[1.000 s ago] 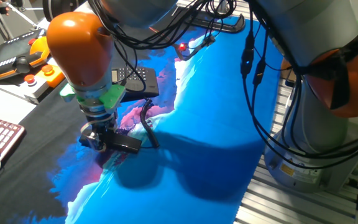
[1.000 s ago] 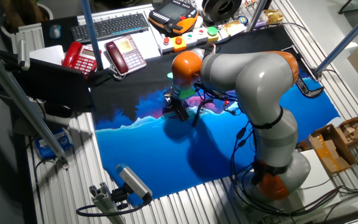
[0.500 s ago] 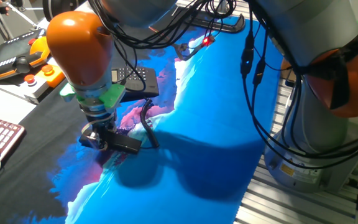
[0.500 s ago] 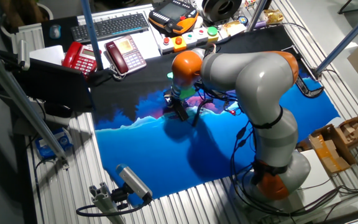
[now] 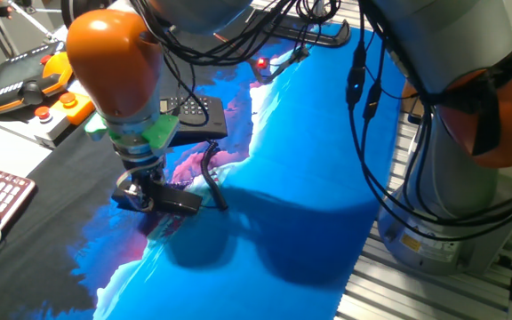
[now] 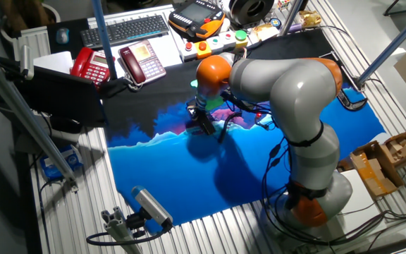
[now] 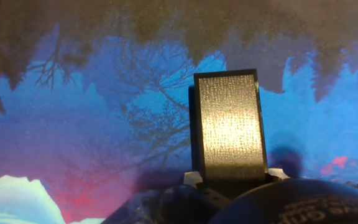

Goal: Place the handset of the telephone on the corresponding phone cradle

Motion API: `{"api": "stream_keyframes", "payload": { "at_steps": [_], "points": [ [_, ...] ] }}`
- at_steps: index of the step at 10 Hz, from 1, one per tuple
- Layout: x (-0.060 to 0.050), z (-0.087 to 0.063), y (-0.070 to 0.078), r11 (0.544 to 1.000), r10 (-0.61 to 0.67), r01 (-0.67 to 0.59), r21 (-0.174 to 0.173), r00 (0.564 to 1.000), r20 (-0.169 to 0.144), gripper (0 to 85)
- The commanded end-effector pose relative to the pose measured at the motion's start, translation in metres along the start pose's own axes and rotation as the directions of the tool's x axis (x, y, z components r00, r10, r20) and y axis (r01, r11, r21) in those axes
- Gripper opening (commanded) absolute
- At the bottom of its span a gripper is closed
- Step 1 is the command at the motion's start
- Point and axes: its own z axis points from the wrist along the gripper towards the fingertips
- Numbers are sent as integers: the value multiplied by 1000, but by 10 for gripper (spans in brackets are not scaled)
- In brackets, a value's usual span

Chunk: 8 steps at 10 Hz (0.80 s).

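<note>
1. My gripper (image 5: pixel 149 197) sits low over the blue-printed surface (image 5: pixel 309 178), clamped on the handset (image 5: pixel 174 203), which juts out sideways toward 3 o'clock from the fingers.
2. Handset looks just clear of the cloth, or barely on it; I cannot tell which. Its coiled cord (image 5: pixel 210 173) trails up toward 12 o'clock.
3. The telephone (image 5: pixel 189 116) lies near, at about 12 o'clock from the gripper, partly hidden behind the arm's wrist. Phone cradle not visible from here.
4. Hand view: the held handset's end in front, printed cloth beyond.
5. Judgement: grasp made, carry not yet done. Next: lift, swing toward the telephone, align the handset lengthwise with the cradle, lower, mind the cord.
</note>
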Motion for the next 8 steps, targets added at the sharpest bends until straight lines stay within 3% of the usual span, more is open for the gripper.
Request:
{"api": "stream_keyframes", "payload": {
  "at_steps": [1, 4, 8],
  "points": [
    [0, -5, -3, 1000, -4, 4, -1, 1000, 2, 7],
    [-1, -26, -17, 999, -36, 36, 6, 999, 32, 7],
    [-7, -38, -47, 997, -81, 82, -6, 996, 34, 7]
  ]
}}
